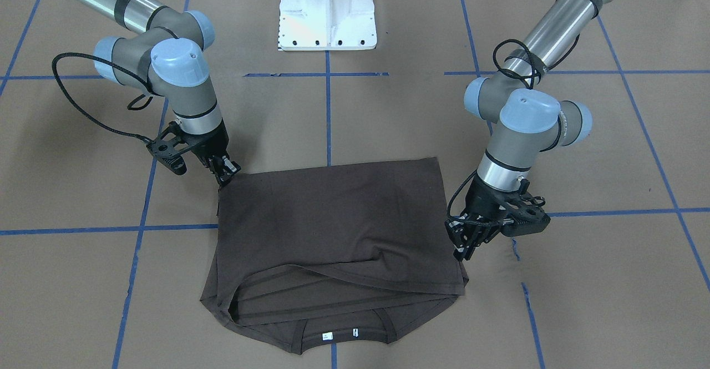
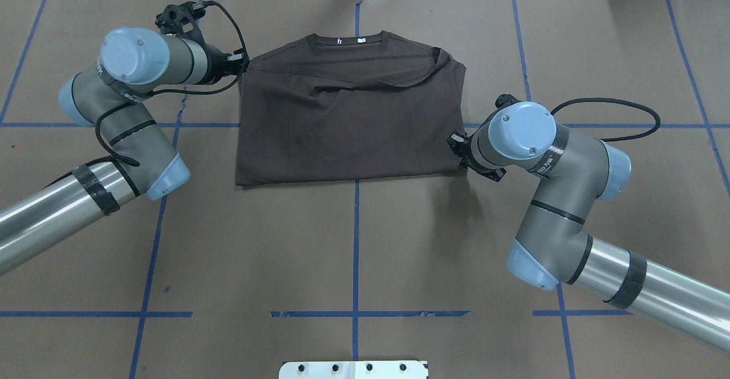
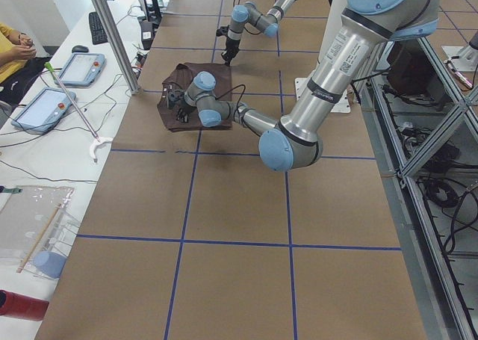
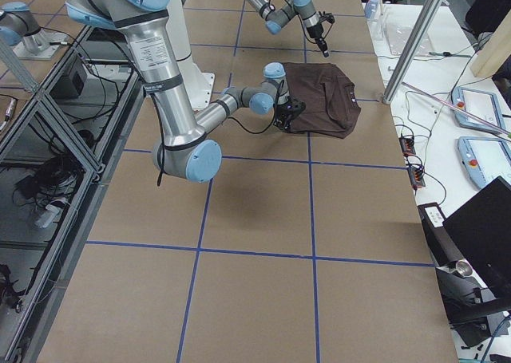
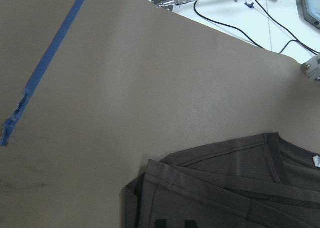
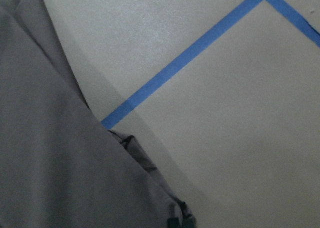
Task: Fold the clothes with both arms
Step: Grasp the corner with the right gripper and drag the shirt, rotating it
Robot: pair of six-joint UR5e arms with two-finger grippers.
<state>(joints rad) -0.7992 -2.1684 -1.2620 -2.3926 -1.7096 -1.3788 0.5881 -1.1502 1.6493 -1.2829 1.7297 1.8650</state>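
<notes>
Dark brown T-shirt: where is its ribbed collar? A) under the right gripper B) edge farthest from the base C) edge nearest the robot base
B: the ribbed collar with white tags lies along the far edge of the dark brown T-shirt, opposite the white pedestal base.

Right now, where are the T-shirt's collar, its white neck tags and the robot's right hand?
collar (image 2: 319, 40), overhead view, ribbed band left of the tags.
white neck tags (image 2: 360, 40), overhead view, the right-hand tag.
right hand (image 1: 227, 173), front-facing view, midway between its fingertips.

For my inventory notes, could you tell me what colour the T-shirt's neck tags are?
The neck tags are white; the front-facing view shows them best.
</notes>
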